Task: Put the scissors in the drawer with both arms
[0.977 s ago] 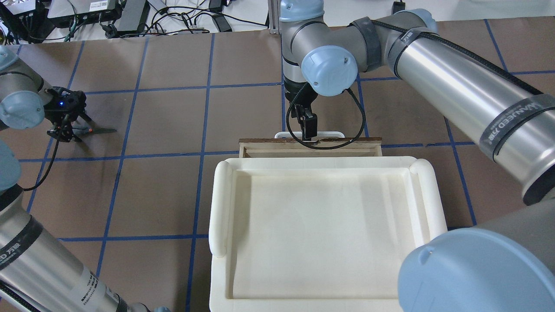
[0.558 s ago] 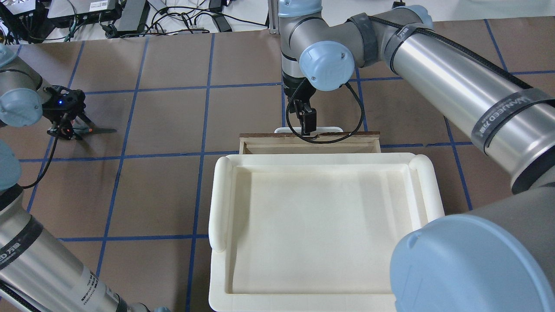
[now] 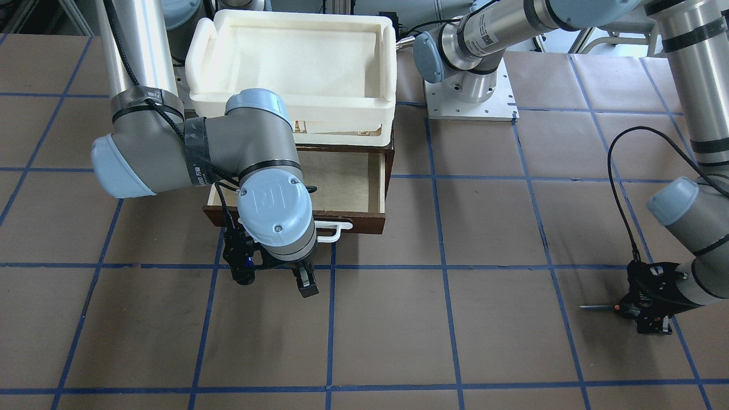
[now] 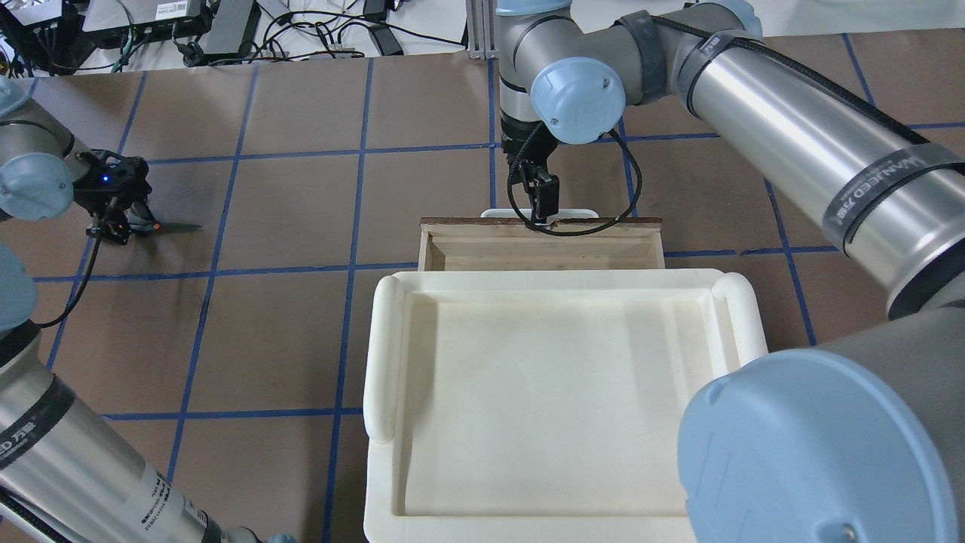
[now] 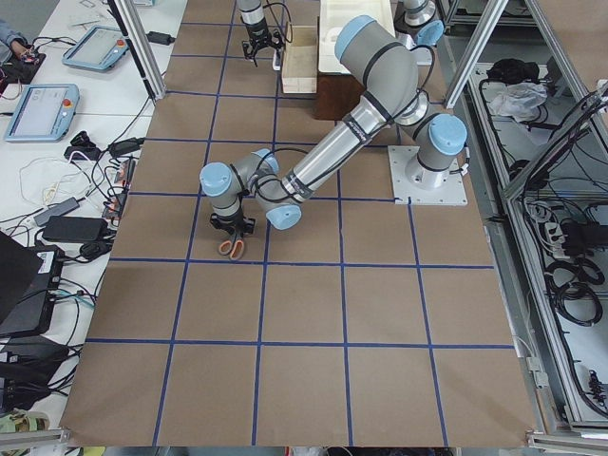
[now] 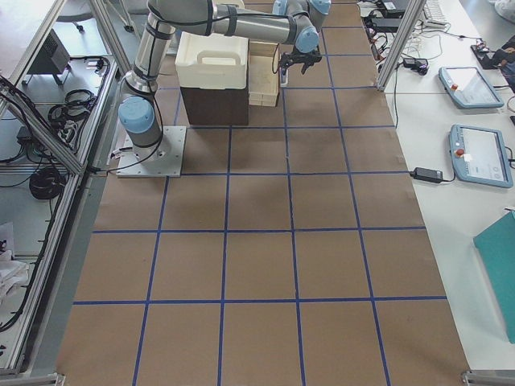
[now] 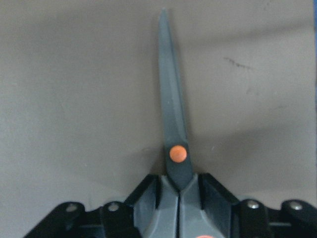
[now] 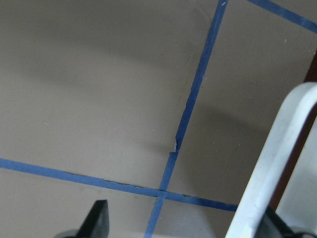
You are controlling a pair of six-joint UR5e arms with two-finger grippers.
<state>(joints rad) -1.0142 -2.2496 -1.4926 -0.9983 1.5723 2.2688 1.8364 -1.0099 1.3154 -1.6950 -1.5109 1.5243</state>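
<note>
The scissors [image 4: 172,225] are at the table's far left, blades pointing toward the middle. My left gripper [image 4: 113,220] is shut on their handles; the left wrist view shows the fingers clamped just behind the orange pivot [image 7: 178,153]. They are low at the table surface [image 3: 597,307]. The dark brown drawer [image 3: 364,222] is pulled out from under the white foam tray, its pale inside [image 4: 539,254] empty. My right gripper [image 4: 544,205] is open at the white bar handle [image 3: 337,230], which runs beside one finger [image 8: 277,163].
The white foam tray [image 4: 381,339] sits on top of the cabinet over the drawer's rear part. Brown table with a blue tape grid [image 4: 354,265] lies between scissors and drawer. Cables and power supplies [image 4: 226,30] are beyond the far edge.
The drawer has slid further out, away from the robot, as my right gripper moved the same way at the handle. My left gripper and the scissors have barely moved.
</note>
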